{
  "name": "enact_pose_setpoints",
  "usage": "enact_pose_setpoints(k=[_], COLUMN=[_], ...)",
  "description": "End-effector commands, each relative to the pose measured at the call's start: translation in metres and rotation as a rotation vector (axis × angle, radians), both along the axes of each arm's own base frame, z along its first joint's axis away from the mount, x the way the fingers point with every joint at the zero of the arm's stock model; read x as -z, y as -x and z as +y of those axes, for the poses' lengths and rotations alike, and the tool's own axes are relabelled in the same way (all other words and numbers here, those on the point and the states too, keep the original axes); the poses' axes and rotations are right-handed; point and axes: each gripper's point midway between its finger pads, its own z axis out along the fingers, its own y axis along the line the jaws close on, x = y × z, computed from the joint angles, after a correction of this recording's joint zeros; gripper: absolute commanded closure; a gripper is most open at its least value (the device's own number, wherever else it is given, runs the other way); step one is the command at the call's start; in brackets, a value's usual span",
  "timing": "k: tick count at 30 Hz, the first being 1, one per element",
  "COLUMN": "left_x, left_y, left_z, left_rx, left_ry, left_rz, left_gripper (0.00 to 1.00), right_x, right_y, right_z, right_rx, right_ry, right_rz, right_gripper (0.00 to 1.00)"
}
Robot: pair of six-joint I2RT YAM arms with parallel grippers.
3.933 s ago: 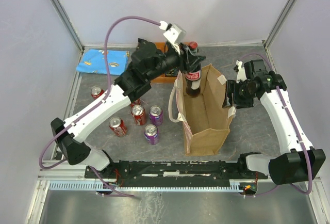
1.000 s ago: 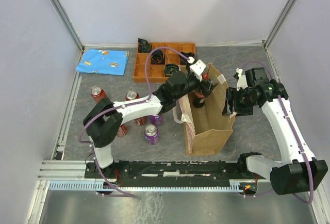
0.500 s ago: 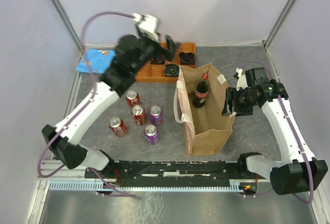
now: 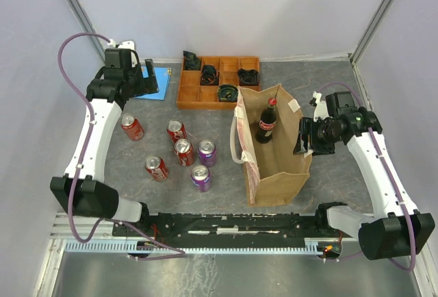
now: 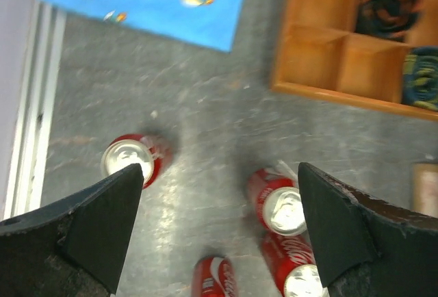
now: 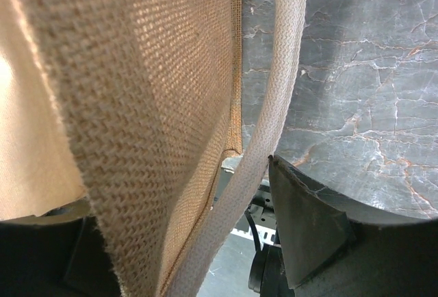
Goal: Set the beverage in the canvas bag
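The beverage [image 4: 267, 124], a slim-necked dark cola bottle with a red cap, sits inside the canvas bag [image 4: 277, 167], toward its 12 o'clock end. At 10 o'clock the left gripper [image 5: 219, 174] hangs spread wide and empty above smooth metal cans [image 4: 183, 150]. The bag's coarse tan weave looks floppy. At 3 o'clock the right gripper [image 4: 306, 137] is part open at its wall beside the whitish woven handle [image 6: 274, 105]. An abrupt push could make that soft wall sag and tip the bottle.
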Motion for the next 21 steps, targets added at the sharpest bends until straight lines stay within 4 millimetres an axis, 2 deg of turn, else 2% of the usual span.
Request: enact_pose_setpoints(k=[1,6,12,16,21], left_x=[0.034,0.060,0.103,0.125,0.147], left_y=[0.003,-0.005,-0.004,-0.003,-0.002], left_z=[0.038,0.080,0.106,0.115,0.107], left_rx=[-0.134,-0.232,-0.275,-0.278,-0.221], left_ry=[-0.009,-0.044,-0.061,-0.037,-0.016], left_rz=[0.141,0.224,0.336,0.389,0.469], left_gripper=[0.00,0.00,0.00,0.01,0.02], right_x=[0.000,0.005,0.007,0.007,0.009], right_y=[0.008,0.018,0.024,0.025,0.026], right_z=[0.000,-0.001,-0.002,-0.002,-0.003], right_rx=[-0.007,0.000,0.001,-0.004,-0.005], right_ry=[-0.003,-0.002,-0.003,0.001,0.002], right_rz=[-0.021,-0.017,-0.011,-0.011,-0.004], right_gripper=[0.30,0.29,0.30,0.29,0.29])
